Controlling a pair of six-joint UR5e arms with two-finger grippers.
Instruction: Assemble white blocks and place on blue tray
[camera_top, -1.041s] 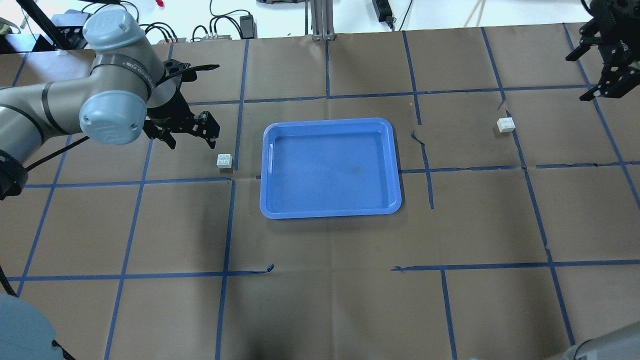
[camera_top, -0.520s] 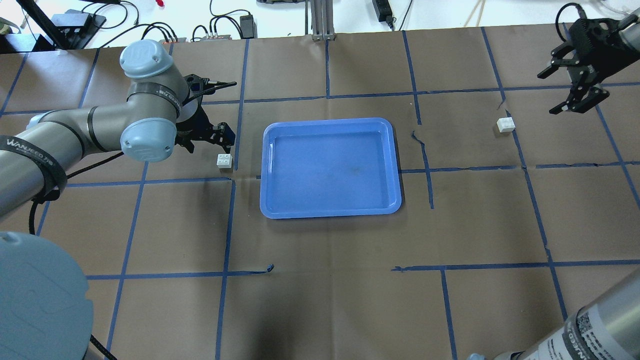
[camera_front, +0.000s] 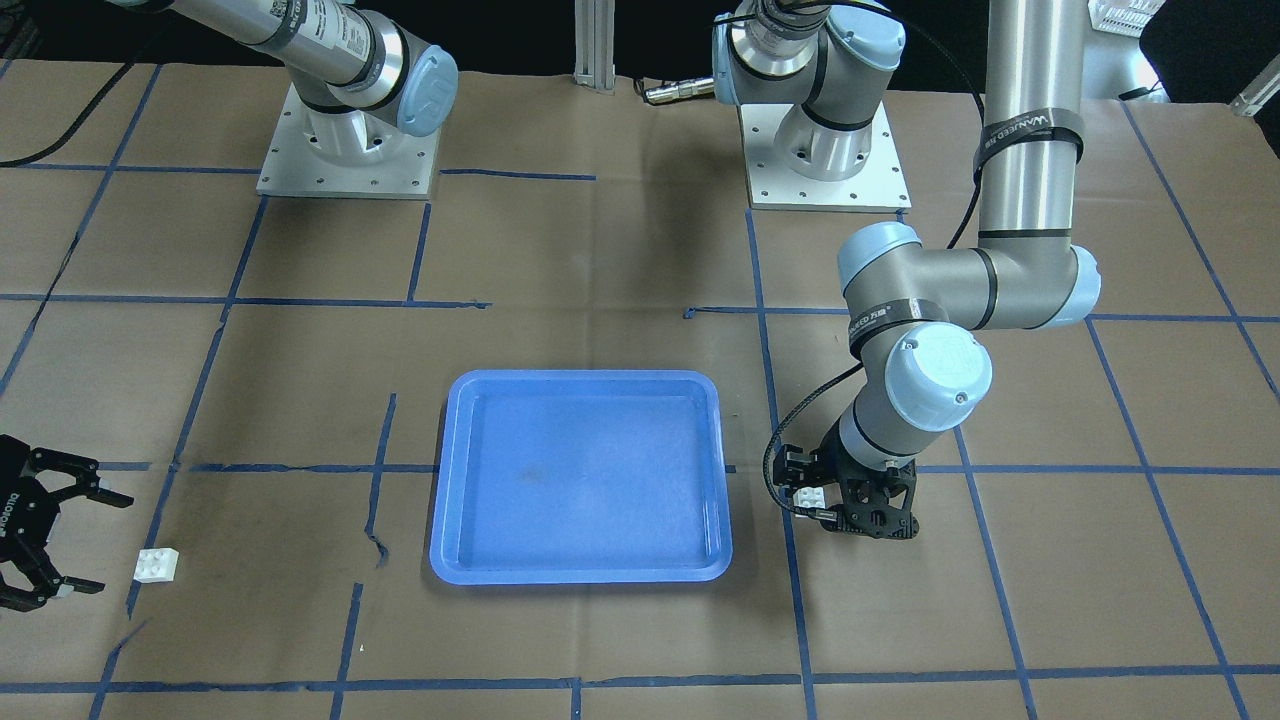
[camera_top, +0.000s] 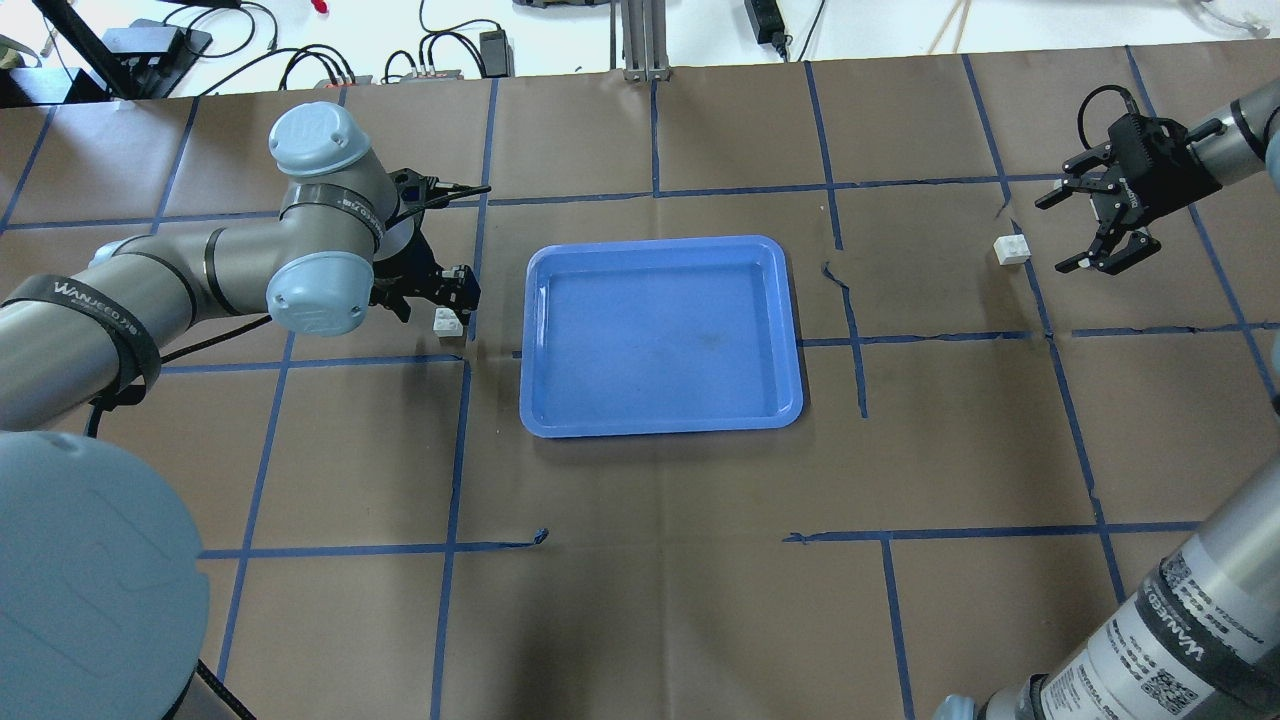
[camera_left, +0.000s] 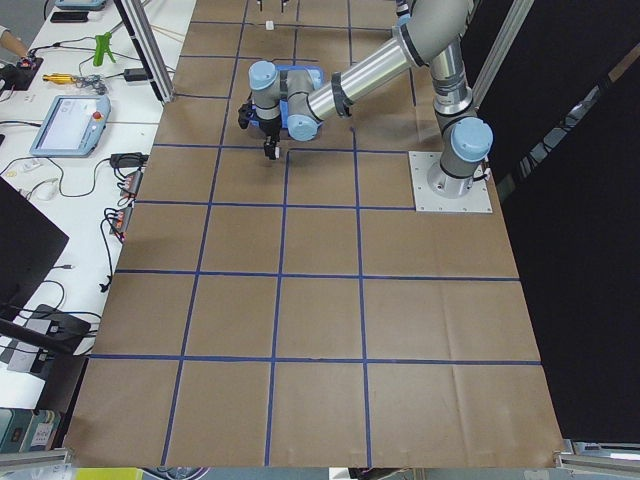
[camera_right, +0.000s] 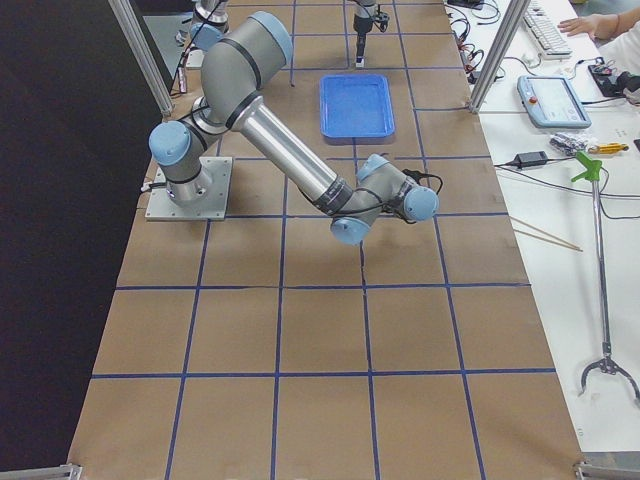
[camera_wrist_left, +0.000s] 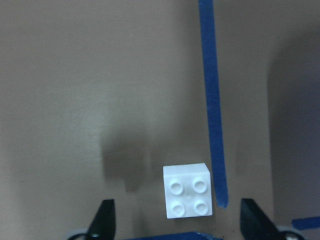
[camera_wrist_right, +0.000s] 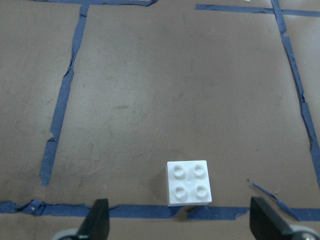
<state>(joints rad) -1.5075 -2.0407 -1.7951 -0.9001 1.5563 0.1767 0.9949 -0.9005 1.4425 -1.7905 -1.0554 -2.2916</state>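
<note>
One white block (camera_top: 447, 321) lies studs up just left of the blue tray (camera_top: 660, 243), and also shows in the front view (camera_front: 808, 497). My left gripper (camera_top: 437, 300) is open and low over this block. In the left wrist view the block (camera_wrist_left: 187, 197) sits between the fingertips (camera_wrist_left: 105, 220). The other white block (camera_top: 1011, 249) lies at the far right. My right gripper (camera_top: 1058, 235) is open just right of it, apart from it. The right wrist view shows that block (camera_wrist_right: 188, 182) ahead of the open fingers (camera_wrist_right: 97, 220). The tray (camera_front: 580, 376) holds nothing.
The brown table cover carries a grid of blue tape, torn in places (camera_top: 845, 290). A metal post (camera_top: 640, 40) and cables stand at the far edge. The arm bases (camera_front: 825, 160) are bolted to the table on the robot's side.
My left gripper has moved right and down onto the left block. My right gripper has come down and in from the far right corner to beside the right block.
</note>
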